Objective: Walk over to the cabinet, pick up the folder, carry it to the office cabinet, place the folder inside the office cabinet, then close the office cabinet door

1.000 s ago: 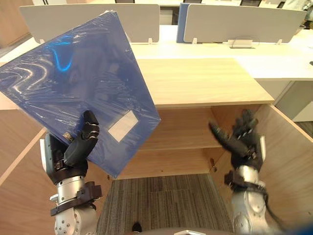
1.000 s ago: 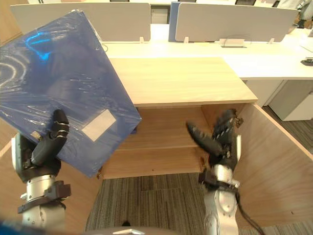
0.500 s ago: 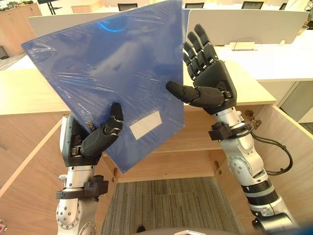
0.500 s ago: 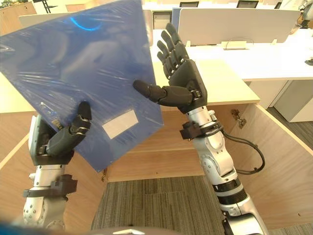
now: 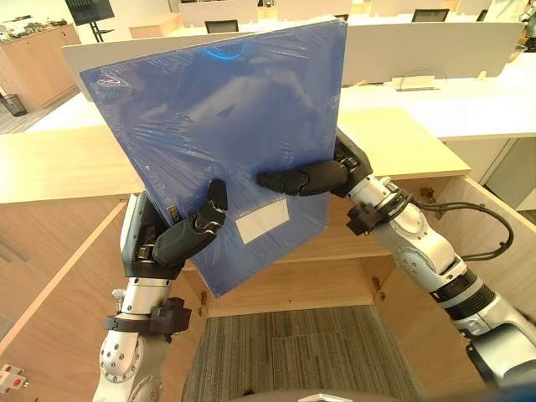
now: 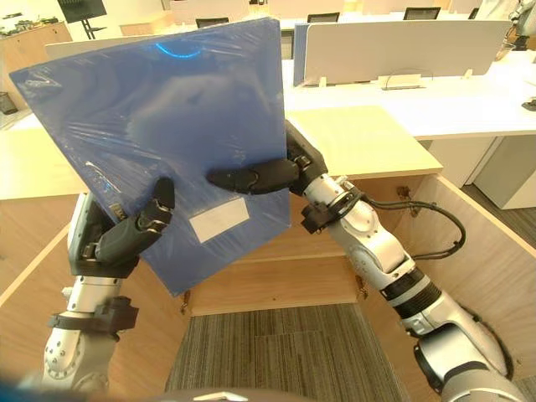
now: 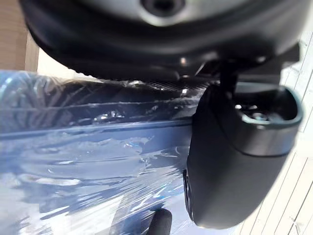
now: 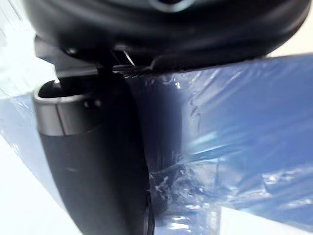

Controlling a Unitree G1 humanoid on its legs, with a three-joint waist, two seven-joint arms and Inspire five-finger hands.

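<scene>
The left hand (image 5: 174, 243) is raised in front of the robot and clamps the lower left corner of the blue folder (image 5: 226, 126), its thumb pressed flat on the front face and its fingers hidden behind. The left wrist view shows that thumb (image 7: 234, 161) lying against the crinkled clear wrap that covers the folder. Below the arms lies grey striped carpet (image 5: 285, 352). The folder is held in the air between both hands, nearly upright and turned so that one corner points down, with a white label (image 5: 261, 221) near its lower edge. The right hand (image 5: 342, 172) grips the folder's right edge at mid height. Its thumb lies across the front face towards the middle, its fingers are behind the folder, and the right wrist view shows the thumb (image 8: 93, 171) tight on the wrapped surface. Just behind the folder stands a light wooden cabinet (image 5: 402, 138) with its left door (image 5: 46, 276) and right door (image 5: 502, 243) swung open towards the robot. A shelf (image 5: 335, 249) shows inside, partly hidden by the folder's lower corner. The folder is outside the cabinet, in front of and above its flat top. Beyond the cabinet runs a white desk (image 5: 452, 105) with pale grey screens (image 5: 427, 46) standing on it. Farther back are dark office chairs (image 5: 222, 25), and another wooden unit (image 5: 33, 54) stands at the far left.
</scene>
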